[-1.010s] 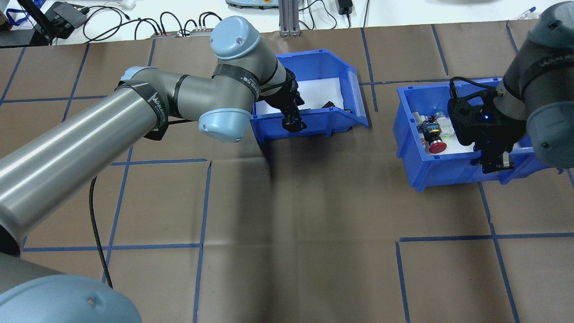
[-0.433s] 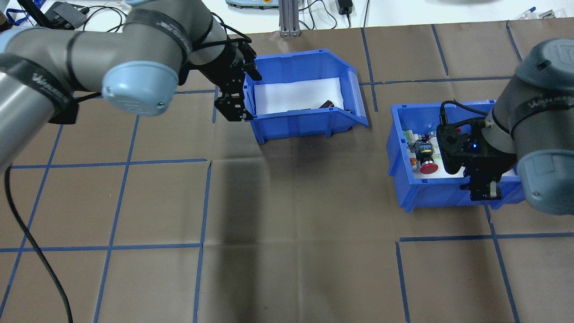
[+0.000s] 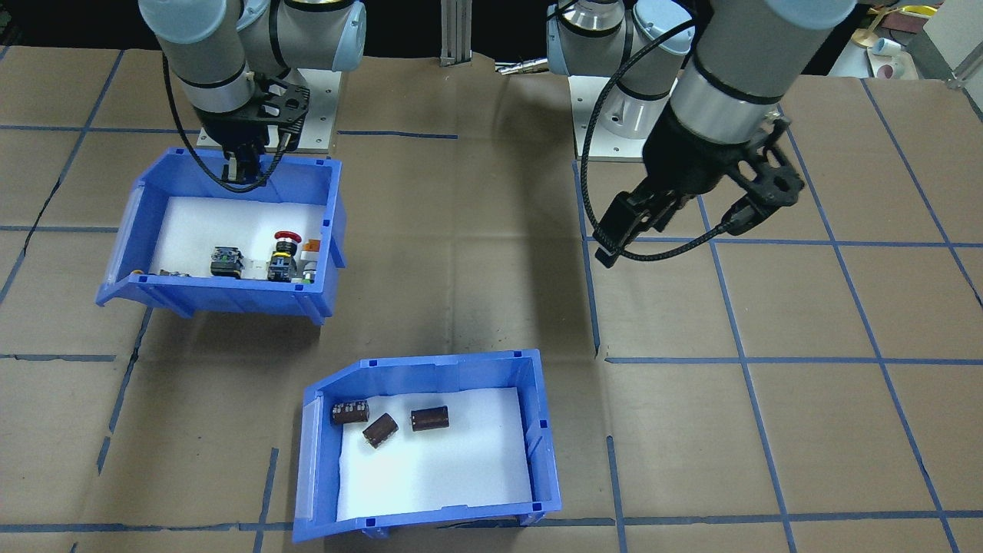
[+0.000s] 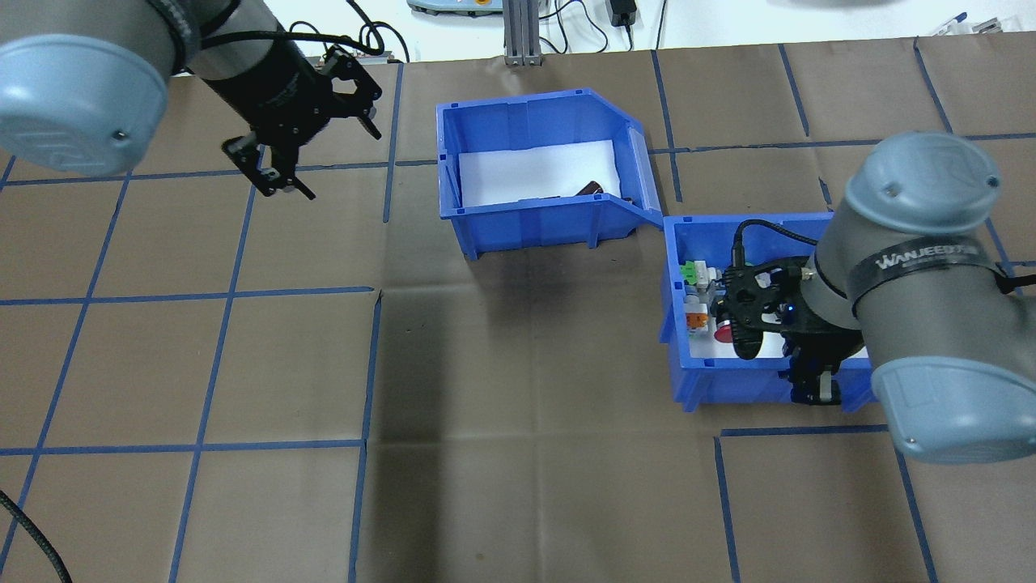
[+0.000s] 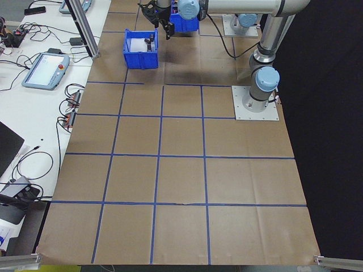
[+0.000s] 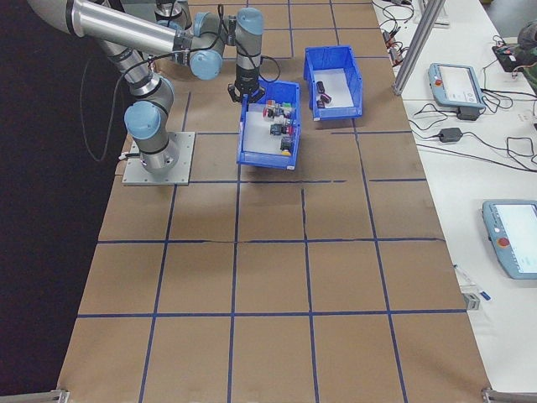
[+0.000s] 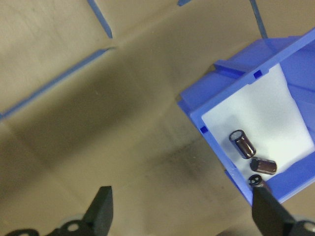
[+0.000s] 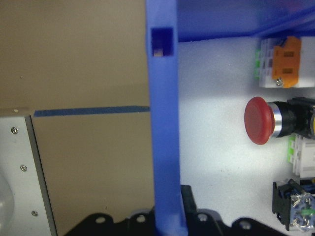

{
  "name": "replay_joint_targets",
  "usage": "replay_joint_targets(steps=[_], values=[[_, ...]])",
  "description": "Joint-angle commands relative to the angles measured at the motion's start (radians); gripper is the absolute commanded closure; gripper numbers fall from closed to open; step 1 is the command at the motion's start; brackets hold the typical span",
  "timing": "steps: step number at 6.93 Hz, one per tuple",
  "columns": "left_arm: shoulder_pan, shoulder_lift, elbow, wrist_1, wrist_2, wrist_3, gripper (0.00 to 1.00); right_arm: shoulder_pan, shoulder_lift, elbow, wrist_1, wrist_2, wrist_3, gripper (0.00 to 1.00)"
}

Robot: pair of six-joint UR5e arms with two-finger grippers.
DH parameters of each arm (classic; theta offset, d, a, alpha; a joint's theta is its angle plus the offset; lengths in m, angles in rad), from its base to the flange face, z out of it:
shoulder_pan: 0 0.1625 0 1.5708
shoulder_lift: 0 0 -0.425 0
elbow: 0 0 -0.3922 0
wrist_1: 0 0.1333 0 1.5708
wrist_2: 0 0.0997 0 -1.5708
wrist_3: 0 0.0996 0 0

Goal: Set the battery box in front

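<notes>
The left gripper (image 4: pixel 279 174) is hanging above the table with its jaws spread apart and gripping nothing, its arm reaching in from the upper left of the overhead view. The right gripper (image 4: pixel 816 387) is pointing downward, its jaws closing on a bin wall (image 8: pixel 165 147), with the forearm angling in from the right.

1. Blue plastic battery box (image 3: pixel 541 430), lined with white foam; three dark brown cylinders (image 3: pixel 381 428) are held inside.
2. Second blue plastic bin (image 3: pixel 332 230), white-lined; a red mushroom push-button (image 8: pixel 259 120), an orange switch block (image 8: pixel 288 55) and green-marked parts (image 4: pixel 690 273) are contained.
3. Brown paper table cover (image 3: pixel 476 253), gridded with blue tape lines.
4. Grey robot arms with pale blue joint caps (image 4: pixel 931 174); black grippers are fitted.
</notes>
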Motion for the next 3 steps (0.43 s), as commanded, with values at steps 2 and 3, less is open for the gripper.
replay_joint_targets(steps=[2, 3], values=[[0.046, 0.019, 0.058, -0.072, 0.139, 0.642, 0.01, 0.290, 0.012, 0.006, -0.045, 0.016, 0.260, 0.94], [0.043, 0.031, 0.053, -0.086, 0.139, 0.663, 0.00, 0.369, 0.041, 0.006, -0.103, 0.048, 0.343, 0.94]])
